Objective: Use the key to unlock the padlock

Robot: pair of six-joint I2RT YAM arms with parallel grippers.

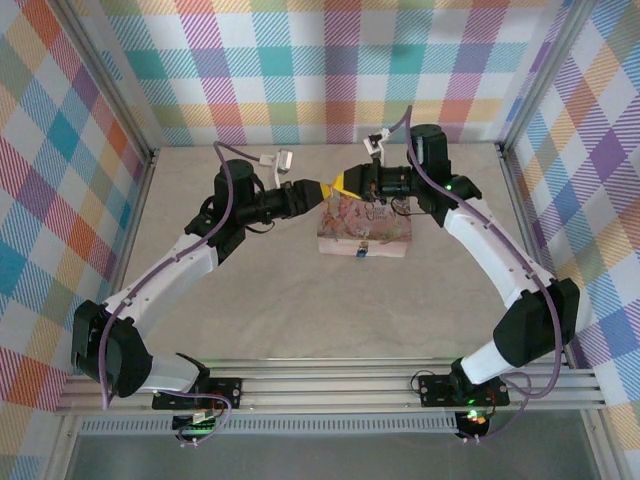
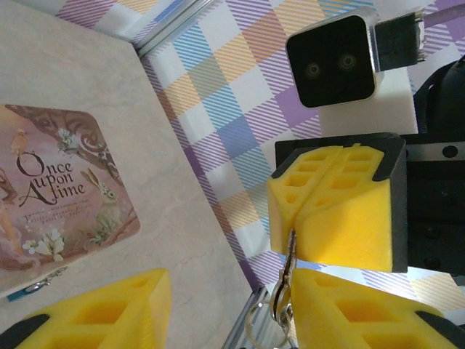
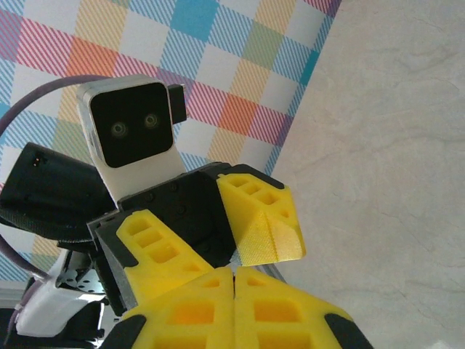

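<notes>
The thin grey key (image 2: 291,251) sticks out of the seam of my right gripper (image 2: 294,231), whose yellow fingers are shut on its blade. Its bow and wire ring (image 2: 267,320) hang beside one finger of my left gripper (image 2: 229,291), which stands open around them. The two grippers meet tip to tip in the air above the pink picture box (image 1: 362,230), the left gripper (image 1: 330,188) on the left and the right gripper (image 1: 352,182) on the right. The tiny blue padlock (image 1: 360,252) hangs at the box's near edge. In the right wrist view my right gripper (image 3: 234,270) is pressed shut.
The pink box (image 2: 58,189) lies flat on the beige table (image 1: 300,300), below the grippers. Checked walls (image 1: 320,70) close in the back and both sides. A metal rail (image 1: 330,385) runs along the near edge.
</notes>
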